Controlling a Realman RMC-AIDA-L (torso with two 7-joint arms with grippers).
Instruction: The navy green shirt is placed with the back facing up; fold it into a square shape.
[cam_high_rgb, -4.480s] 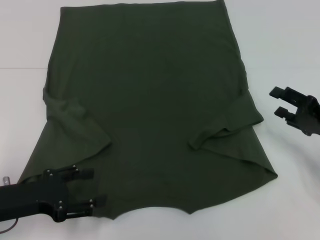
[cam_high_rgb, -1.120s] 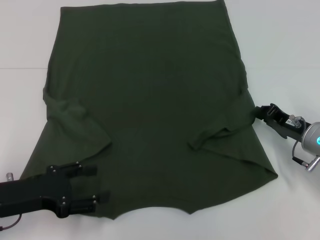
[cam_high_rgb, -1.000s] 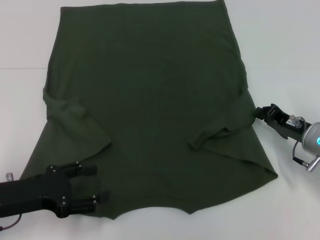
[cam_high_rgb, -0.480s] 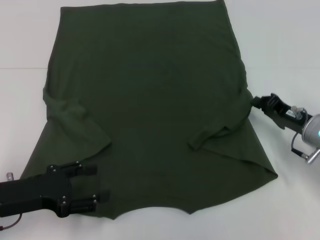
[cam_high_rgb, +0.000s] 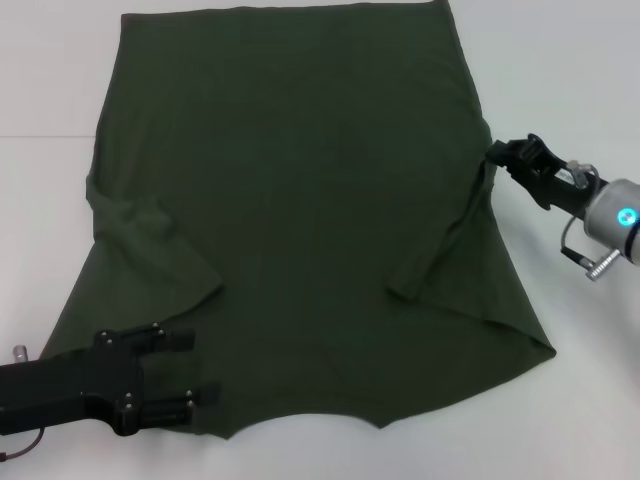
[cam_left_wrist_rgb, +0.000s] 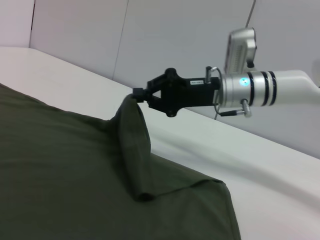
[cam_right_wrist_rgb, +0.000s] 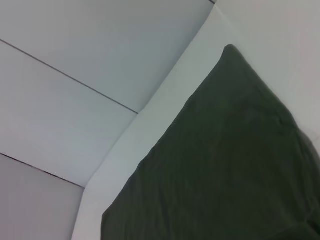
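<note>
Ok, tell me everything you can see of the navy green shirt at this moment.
The navy green shirt is a large, plain dark olive tee of soft matte cloth, spread on the white table and far bigger than either gripper. No print shows. On the robot's left its sleeve lies folded in over the body. On the robot's right the right gripper is pinching the sleeve's edge, raised into a taut ridge in the left wrist view. The left gripper hovers open over the near left corner.

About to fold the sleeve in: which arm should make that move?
The right. Its gripper is shut on the shirt at the right sleeve, with the cloth lifted into a peak. The left gripper hovers open over the near left corner, holding nothing.
</note>
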